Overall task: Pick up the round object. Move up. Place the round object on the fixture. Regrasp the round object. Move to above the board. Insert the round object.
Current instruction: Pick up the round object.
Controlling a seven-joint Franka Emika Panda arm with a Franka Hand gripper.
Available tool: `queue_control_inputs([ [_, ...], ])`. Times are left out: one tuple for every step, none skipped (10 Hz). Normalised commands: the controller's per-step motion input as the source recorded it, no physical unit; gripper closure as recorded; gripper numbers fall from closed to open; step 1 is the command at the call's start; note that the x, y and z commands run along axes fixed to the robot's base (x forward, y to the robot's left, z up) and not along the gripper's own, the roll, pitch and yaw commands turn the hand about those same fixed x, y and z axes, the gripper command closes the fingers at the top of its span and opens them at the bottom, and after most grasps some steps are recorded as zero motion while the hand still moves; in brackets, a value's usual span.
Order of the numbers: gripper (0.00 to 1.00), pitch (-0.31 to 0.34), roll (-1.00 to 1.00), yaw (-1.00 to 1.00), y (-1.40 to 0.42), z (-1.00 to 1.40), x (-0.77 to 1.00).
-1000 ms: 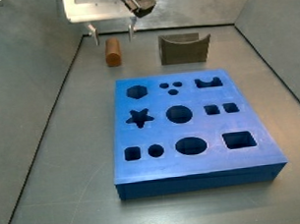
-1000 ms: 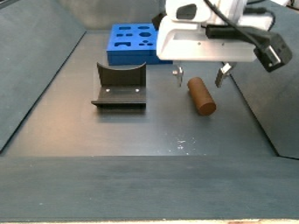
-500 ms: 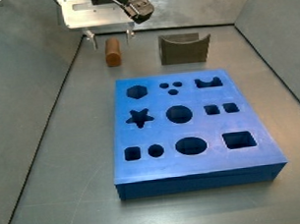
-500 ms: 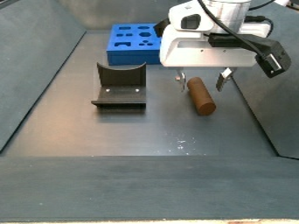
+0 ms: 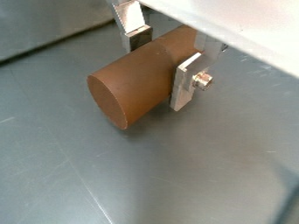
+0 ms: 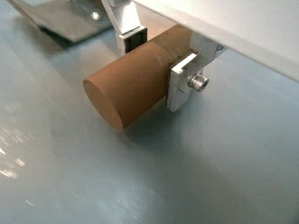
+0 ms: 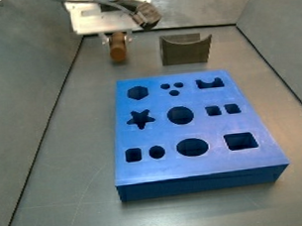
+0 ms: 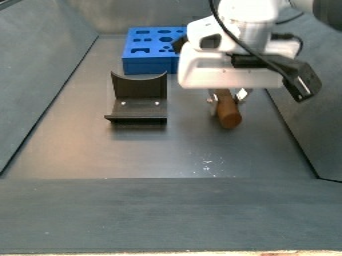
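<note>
The round object (image 5: pixel 135 87), an orange-brown peg, is held on its side just above the grey floor. My gripper (image 5: pixel 162 59) is down over it, one silver finger (image 5: pixel 187 83) against each flank of the peg, shut on it. Both wrist views show this; the round object (image 6: pixel 128 87) fills the whole gap of the gripper (image 6: pixel 158 61). In both side views the gripper body (image 8: pixel 234 65) covers only the top of the peg (image 8: pixel 229 110). The fixture (image 7: pixel 184 49) stands apart beside the peg (image 7: pixel 115 50). The blue board (image 7: pixel 267 161) lies further off.
Grey walls ring the floor on each side. The fixture (image 8: pixel 136 98) sits between a side wall and the peg, with the board (image 8: pixel 140 63) behind it. A grey corner of the fixture (image 6: pixel 59 22) shows in a wrist view.
The gripper has come down from above the peg, and its fingers now sit on both sides of it, closed in. The peg has been lifted and turned a little; the fixture and board have not moved.
</note>
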Motion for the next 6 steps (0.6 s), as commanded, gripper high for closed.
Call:
queue_control_inputs([
  [1.00,0.254,0.00,0.00,0.05,0.15,0.29],
  [1.00,0.057,0.07,0.00,0.00,0.00,0.06],
  [1.00,0.003,0.00,0.00,0.00,0.00,0.02],
  [1.00,0.006,0.00,0.00,0.00,0.00,0.05],
  [1.00,0.000,0.00,0.00,0.00,0.00,0.04],
  [1.00,0.000,0.00,0.00,0.00,0.00,0.02],
])
